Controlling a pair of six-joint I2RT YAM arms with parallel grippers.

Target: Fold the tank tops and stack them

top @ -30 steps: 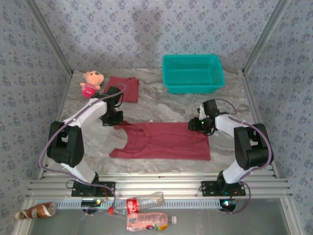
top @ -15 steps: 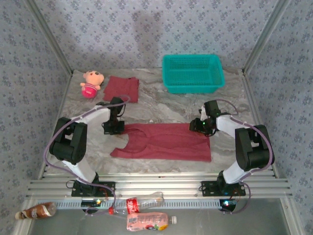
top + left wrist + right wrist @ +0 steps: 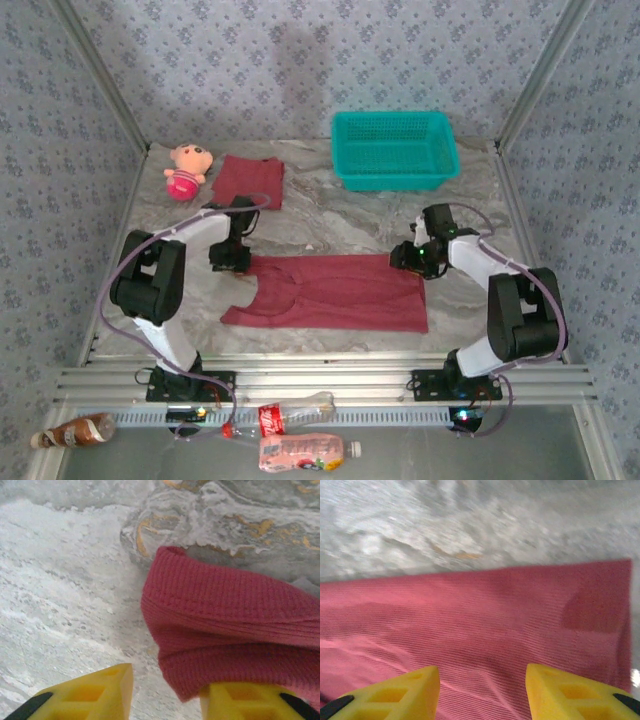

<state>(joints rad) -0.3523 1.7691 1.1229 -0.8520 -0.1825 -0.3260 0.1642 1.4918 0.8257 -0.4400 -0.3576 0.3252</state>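
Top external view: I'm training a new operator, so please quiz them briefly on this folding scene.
1. True or false: the small pink plush doll sits inside the teal plastic mesh basket.
2. Besides the spread dark red cloth tank top, how many more tank tops lie on the marble table?
3. Its strap end is nearest: A) left claw, B) right claw, C) the basket.
Key: 1 false; 2 one, the folded tank top beside the doll; 3 A.

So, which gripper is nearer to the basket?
Right. The right gripper is on the near side of the basket, apart from it; the left gripper is much farther, to its left.
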